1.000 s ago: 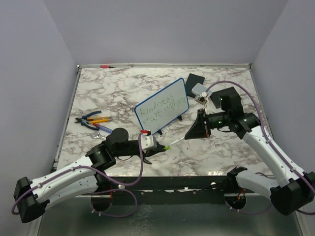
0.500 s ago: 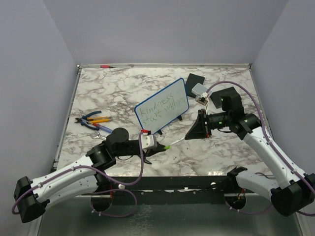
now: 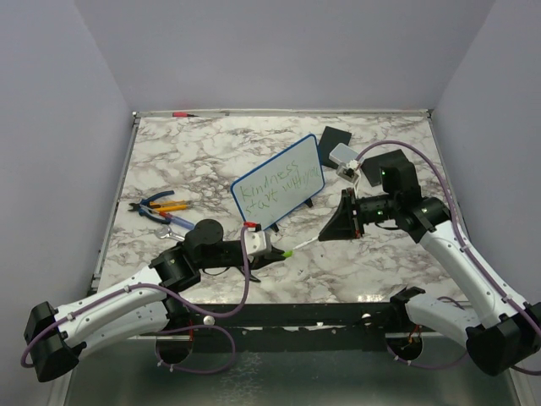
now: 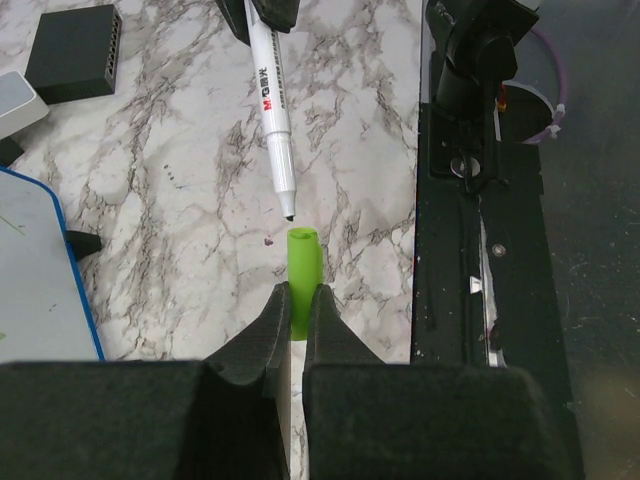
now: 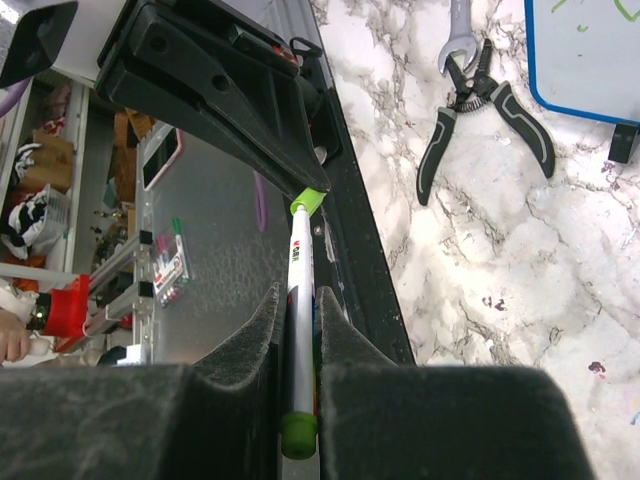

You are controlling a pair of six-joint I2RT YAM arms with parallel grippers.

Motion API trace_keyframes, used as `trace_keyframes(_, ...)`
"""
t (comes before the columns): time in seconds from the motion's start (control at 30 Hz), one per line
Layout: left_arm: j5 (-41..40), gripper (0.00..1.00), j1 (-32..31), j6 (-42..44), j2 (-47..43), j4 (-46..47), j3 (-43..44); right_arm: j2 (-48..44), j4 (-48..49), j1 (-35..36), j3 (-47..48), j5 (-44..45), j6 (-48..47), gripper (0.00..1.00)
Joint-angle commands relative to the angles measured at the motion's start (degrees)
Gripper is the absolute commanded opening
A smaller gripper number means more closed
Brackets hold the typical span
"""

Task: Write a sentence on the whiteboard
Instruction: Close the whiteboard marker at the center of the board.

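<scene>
Holding as before, the left tool [image 4: 298, 302] pinches a green plastic cap [image 4: 303, 255] near the white marker [image 4: 270, 110] gripped in the right tool [image 5: 300, 300].

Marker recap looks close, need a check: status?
Left gripper shut on green cap. Right gripper shut on marker, tip just short of cap. Whiteboard propped up, sentence on it. Nothing between tip and cap.

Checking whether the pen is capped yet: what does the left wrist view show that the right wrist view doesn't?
Only left wrist: the marker, its bare nib just short of the green cap pinched in the left gripper, and a black pad. Only right wrist: the right gripper clamped on the barrel, pliers, a wrench. Both: marker, cap, whiteboard edge.
</scene>
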Motion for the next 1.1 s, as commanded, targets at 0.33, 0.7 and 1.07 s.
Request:
trace_keyframes(0.33, 0.0, 0.00, 0.9, -1.0, 0.4, 0.4, 2.2, 0.7, -0.9, 1.4, -0.6, -0.2, -0.6, 0.01)
trace_keyframes(0.7, 1.0, 0.00, 1.3, -1.8, 2.3, 0.2, 3.6, 3.2, -1.7, 2.7, 0.4, 1.3, -1.8, 0.01)
trace_keyframes(1.07, 2.2, 0.00, 4.2, -6.2, 7.6, -1.4, 7.5, 6.1, -1.7, 8.3, 1.1, 11.0, -1.2, 0.01)
